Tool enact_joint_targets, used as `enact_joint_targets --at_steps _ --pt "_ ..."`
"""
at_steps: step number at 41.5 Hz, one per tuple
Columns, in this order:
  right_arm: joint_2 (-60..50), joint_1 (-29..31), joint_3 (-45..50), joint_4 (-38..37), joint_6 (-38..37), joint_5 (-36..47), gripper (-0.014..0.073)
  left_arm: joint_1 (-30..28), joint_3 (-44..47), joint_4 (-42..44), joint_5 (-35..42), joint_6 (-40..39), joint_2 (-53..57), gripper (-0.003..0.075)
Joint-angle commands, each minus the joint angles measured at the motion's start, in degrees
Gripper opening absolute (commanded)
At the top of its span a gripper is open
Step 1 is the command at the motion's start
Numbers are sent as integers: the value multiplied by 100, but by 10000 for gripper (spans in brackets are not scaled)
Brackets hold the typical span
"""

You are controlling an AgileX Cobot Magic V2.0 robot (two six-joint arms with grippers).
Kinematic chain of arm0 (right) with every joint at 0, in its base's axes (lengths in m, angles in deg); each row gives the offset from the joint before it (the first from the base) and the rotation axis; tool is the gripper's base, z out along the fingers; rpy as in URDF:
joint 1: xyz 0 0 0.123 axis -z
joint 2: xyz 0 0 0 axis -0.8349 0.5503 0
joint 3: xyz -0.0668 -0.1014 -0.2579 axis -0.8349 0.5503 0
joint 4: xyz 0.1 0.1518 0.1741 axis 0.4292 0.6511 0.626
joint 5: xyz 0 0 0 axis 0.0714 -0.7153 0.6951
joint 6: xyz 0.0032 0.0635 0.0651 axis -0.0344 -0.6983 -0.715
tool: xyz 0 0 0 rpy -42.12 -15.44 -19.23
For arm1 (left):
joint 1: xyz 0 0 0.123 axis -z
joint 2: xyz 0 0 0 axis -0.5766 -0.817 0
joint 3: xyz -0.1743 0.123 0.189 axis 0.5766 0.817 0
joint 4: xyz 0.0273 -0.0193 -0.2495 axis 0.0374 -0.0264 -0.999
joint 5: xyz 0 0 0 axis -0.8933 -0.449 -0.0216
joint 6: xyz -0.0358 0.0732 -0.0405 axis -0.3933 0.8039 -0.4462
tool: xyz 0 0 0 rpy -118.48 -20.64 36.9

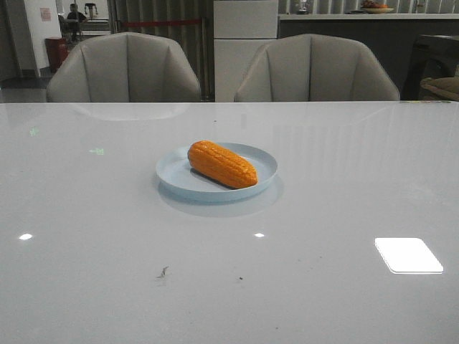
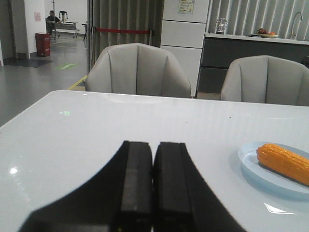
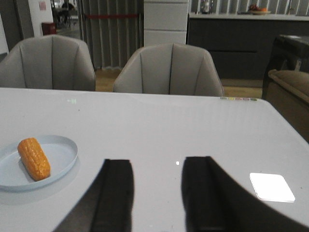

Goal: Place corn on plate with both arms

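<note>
The orange corn (image 1: 222, 164) lies on the pale blue plate (image 1: 172, 175) at the middle of the white table. Neither gripper shows in the front view. In the left wrist view my left gripper (image 2: 153, 145) is shut and empty, well above the table, with the corn (image 2: 284, 162) and the plate (image 2: 251, 162) apart from it. In the right wrist view my right gripper (image 3: 157, 162) is open and empty over bare table, with the corn (image 3: 34, 158) and the plate (image 3: 63, 150) apart from it.
Two grey chairs (image 1: 123, 69) (image 1: 315, 70) stand behind the table's far edge. A bright light reflection (image 1: 408, 255) lies on the table at the front right. A small dark speck (image 1: 163, 272) sits near the front.
</note>
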Motion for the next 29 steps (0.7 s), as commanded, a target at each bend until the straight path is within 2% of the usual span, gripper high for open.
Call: enact_joint_targets --at_steps 1,5,12,18,29 --pt "-210 16 175 25 57 911 153 -8 211 -33 495 -28 -12 96" --pt "-193 16 524 25 57 1159 45 -8 211 -33 495 -28 -12 96" --pt "-198 16 1238 25 57 1503 57 -8 211 -33 495 -28 -12 96" --pt "-198 16 1249 25 57 1054 57 -8 211 -33 495 -28 -12 96" --pt "-198 16 1249 25 57 1041 57 -8 211 -33 495 -28 -12 96"
